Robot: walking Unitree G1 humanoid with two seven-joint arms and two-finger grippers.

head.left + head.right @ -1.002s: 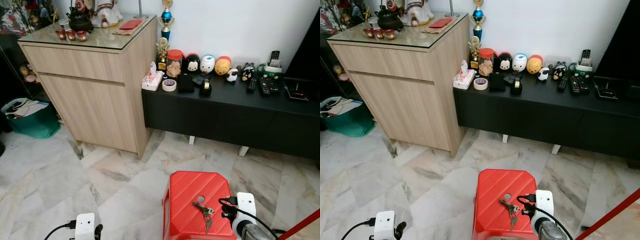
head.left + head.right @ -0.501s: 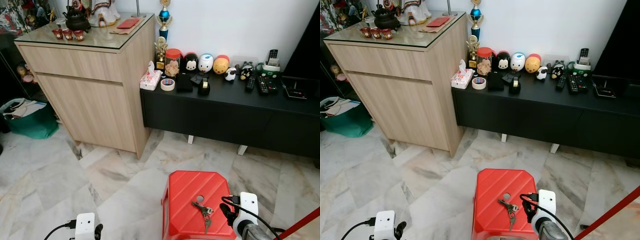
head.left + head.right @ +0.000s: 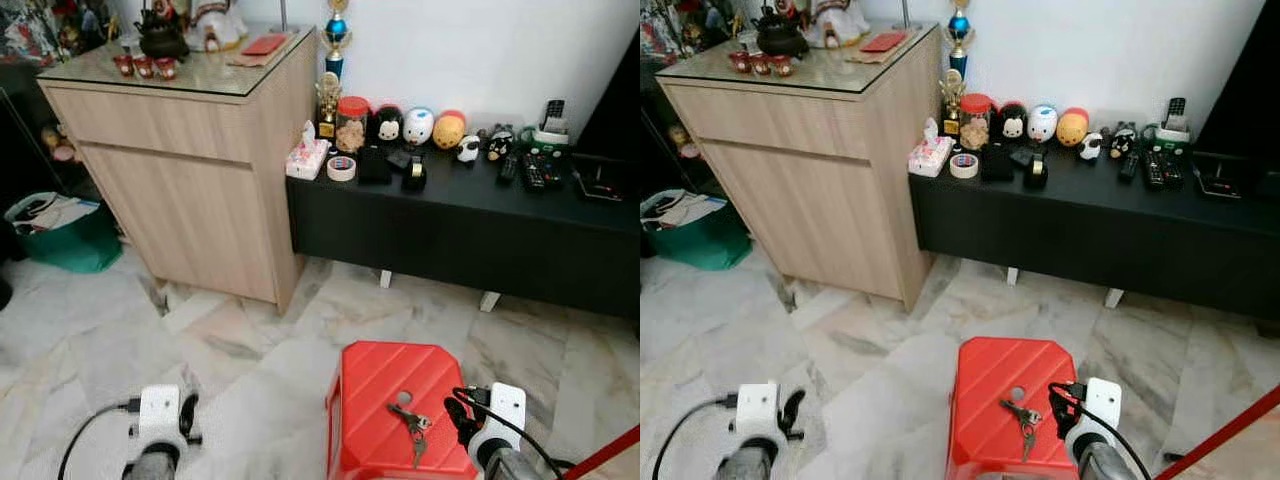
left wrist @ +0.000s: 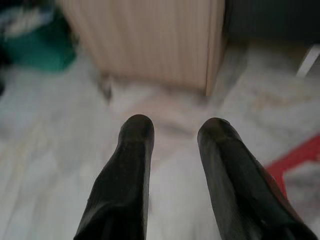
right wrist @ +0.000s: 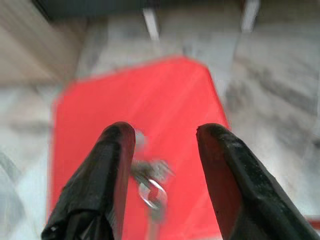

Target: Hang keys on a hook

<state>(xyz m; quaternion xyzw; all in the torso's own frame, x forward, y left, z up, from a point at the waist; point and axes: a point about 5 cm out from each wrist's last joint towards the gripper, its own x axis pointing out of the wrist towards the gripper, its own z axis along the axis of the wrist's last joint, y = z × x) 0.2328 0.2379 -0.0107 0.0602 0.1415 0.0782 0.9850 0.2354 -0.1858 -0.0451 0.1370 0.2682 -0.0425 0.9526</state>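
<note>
A bunch of keys [image 3: 410, 424] lies on top of a red plastic stool [image 3: 370, 385] on the marble floor, close in front of me. My right gripper [image 3: 457, 419] hovers just right of the keys at the stool's right edge. In the right wrist view its two black fingers [image 5: 112, 165] stand open, with the keys [image 5: 151, 186] blurred on the red seat between and beyond them. My left gripper [image 3: 186, 415] hangs low at the left over bare floor, open in the left wrist view [image 4: 175, 127], with nothing between its fingers.
A tall light-wood cabinet [image 3: 190, 170] stands at the back left. Beside it a low black bench [image 3: 460, 225] carries toys, jars and remotes. A green bag [image 3: 60, 235] sits on the floor far left. A red bar [image 3: 610, 452] crosses the lower right corner.
My left arm has lifted and come further into view at the lower left. The right gripper has stayed close beside the keys, which still lie on the stool.
</note>
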